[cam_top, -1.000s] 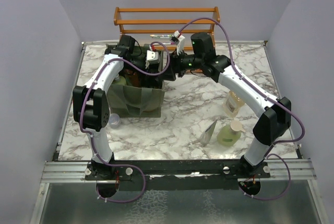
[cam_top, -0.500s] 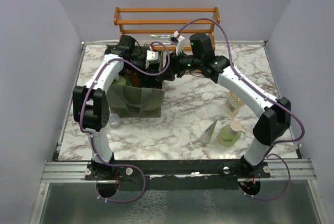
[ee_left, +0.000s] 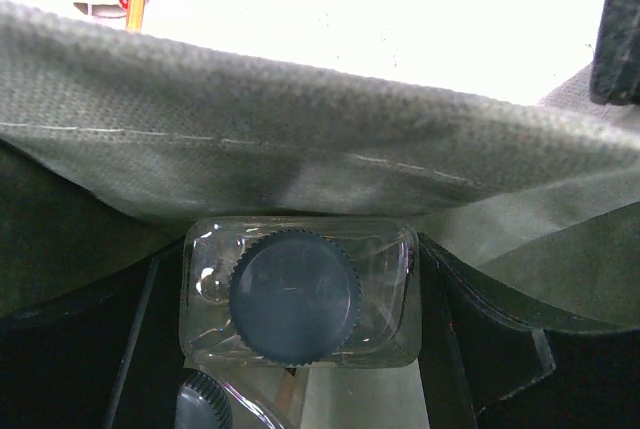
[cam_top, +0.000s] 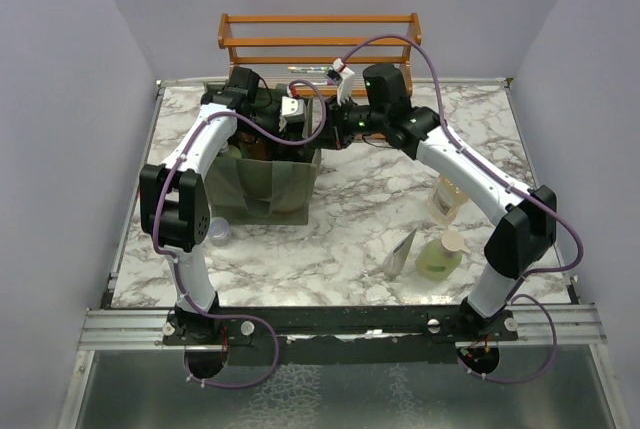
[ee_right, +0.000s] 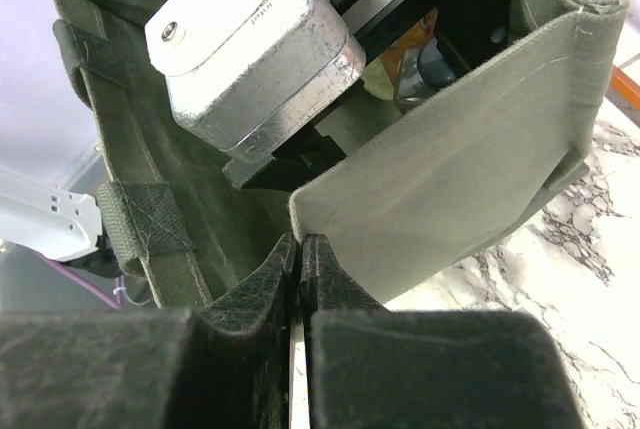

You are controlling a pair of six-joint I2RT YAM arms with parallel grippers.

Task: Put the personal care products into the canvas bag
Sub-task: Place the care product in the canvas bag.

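The olive canvas bag (cam_top: 262,189) stands open at the table's left. My left gripper (ee_left: 298,284) reaches down inside it, shut on a clear bottle (ee_left: 390,324) seen cap-on, its black cap (ee_left: 295,296) facing the camera. A second black cap (ee_left: 205,401) shows just below. My right gripper (ee_right: 300,249) is shut on the bag's right rim (ee_right: 440,169), pinching the fabric edge. On the right of the table stand an amber pump bottle (cam_top: 447,199), a pale green bottle (cam_top: 440,257) and a grey pouch (cam_top: 402,252).
A wooden slatted rack (cam_top: 320,41) stands behind the bag with marker pens (cam_top: 305,70) on it. A small lavender cup (cam_top: 218,231) sits by the bag's front left corner. Purple walls close in both sides.
My right gripper has shut on the bag's rim. The bag's front wall, slumped forward before, now stands straighter. The left arm has not moved.
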